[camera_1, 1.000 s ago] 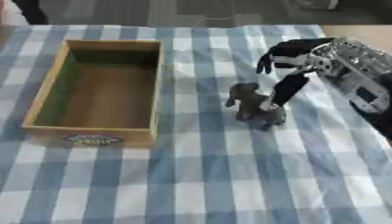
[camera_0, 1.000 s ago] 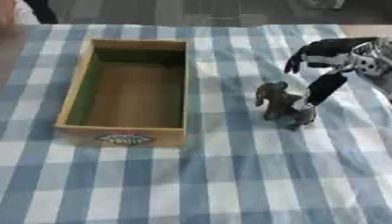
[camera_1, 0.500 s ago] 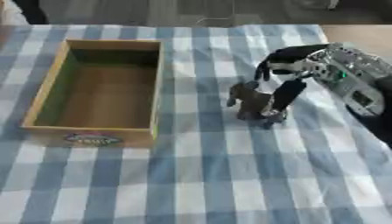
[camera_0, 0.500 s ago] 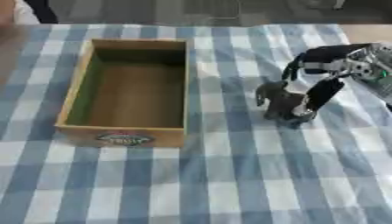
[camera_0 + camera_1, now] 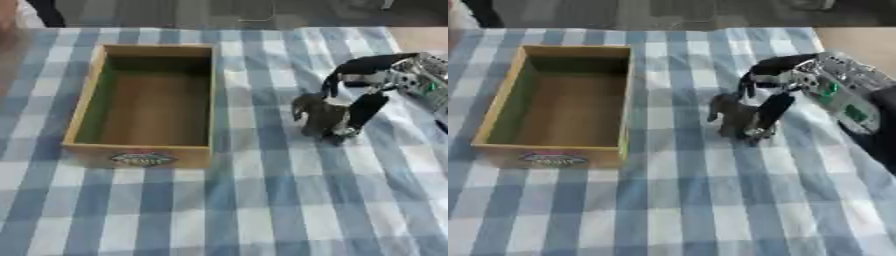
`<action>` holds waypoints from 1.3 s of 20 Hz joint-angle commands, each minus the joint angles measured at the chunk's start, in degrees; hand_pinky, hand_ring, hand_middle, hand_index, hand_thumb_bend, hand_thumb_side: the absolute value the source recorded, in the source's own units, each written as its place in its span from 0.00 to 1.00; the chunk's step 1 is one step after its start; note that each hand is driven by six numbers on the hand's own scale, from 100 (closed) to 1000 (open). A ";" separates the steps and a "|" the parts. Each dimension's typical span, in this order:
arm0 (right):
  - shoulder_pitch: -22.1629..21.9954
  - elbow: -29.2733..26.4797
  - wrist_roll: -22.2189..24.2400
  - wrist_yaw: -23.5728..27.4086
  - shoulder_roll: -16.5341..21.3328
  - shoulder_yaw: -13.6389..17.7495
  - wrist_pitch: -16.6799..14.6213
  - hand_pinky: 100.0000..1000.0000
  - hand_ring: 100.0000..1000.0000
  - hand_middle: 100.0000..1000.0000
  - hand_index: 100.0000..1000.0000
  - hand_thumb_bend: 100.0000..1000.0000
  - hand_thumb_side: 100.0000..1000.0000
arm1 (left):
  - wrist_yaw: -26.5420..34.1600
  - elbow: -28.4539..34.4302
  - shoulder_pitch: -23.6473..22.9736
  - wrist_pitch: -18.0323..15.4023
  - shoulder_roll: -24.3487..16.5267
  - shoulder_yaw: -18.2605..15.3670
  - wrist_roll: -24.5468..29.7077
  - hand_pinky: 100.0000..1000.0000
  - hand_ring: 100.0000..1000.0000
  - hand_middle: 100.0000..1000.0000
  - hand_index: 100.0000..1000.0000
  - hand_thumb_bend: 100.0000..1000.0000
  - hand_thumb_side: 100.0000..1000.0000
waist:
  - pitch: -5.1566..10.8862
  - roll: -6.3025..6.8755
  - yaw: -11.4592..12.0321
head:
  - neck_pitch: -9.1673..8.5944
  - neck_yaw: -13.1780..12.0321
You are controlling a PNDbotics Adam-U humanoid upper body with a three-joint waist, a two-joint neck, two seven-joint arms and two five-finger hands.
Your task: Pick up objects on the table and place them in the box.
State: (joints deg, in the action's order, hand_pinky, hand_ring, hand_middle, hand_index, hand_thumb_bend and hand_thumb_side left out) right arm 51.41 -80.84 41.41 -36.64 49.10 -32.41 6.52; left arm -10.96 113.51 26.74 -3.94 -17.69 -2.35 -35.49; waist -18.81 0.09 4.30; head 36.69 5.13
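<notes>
On the checked cloth (image 5: pixel 262 210) the box (image 5: pixel 144 102) sits at left, open. Right of it, well apart, stands a small dark figure (image 5: pixel 732 116), perhaps an animal. The right hand (image 5: pixel 776 85) reaches in over it, fingers curled round it, thumb behind.

Figure: a small dark animal figure (image 5: pixel 320 115) stood upright at 3 o'clock from the box.
Box: a wooden box (image 5: pixel 146 103) lay open-topped.
</notes>
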 commanded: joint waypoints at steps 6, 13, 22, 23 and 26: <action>0.58 -4.56 -1.05 1.47 2.31 0.63 1.41 0.74 0.89 0.57 0.75 0.45 0.40 | 0.04 1.08 0.67 -0.09 -1.47 -0.21 -0.12 0.82 0.84 0.79 0.78 0.00 0.61 | 0.99 -0.11 0.14 | -0.02 0.00; 0.37 -5.40 0.16 1.71 2.57 0.29 1.59 0.74 0.89 0.57 0.76 0.43 0.29 | 0.06 1.08 0.80 -0.12 -1.39 -0.16 -0.09 0.82 0.84 0.78 0.78 0.00 0.61 | 1.01 -0.22 0.33 | -0.24 0.05; 0.15 -2.63 0.97 -0.53 2.06 0.21 0.78 0.75 0.91 0.61 0.78 0.42 0.26 | 0.06 1.08 0.95 -0.31 -1.42 -0.19 -0.21 0.82 0.84 0.78 0.78 0.00 0.61 | 0.92 -0.18 0.63 | -0.50 0.32; 0.15 -2.29 0.85 -0.77 1.96 0.23 0.70 0.75 0.91 0.61 0.78 0.42 0.26 | 0.06 1.08 0.94 -0.31 -1.43 -0.19 -0.22 0.82 0.84 0.78 0.78 0.00 0.61 | 0.91 -0.17 0.63 | -0.51 0.35; 0.21 -1.46 0.31 -1.40 1.67 0.27 0.66 0.75 0.90 0.60 0.77 0.41 0.26 | 0.06 1.08 0.94 -0.31 -1.45 -0.19 -0.25 0.82 0.84 0.78 0.78 0.00 0.61 | 0.88 -0.15 0.62 | -0.55 0.47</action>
State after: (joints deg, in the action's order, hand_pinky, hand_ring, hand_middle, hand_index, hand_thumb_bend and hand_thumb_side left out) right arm 50.87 -82.49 42.04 -37.41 49.62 -32.88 7.22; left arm -10.92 113.51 26.82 -4.14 -17.69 -2.35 -35.70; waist -18.95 -0.09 4.93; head 36.63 5.40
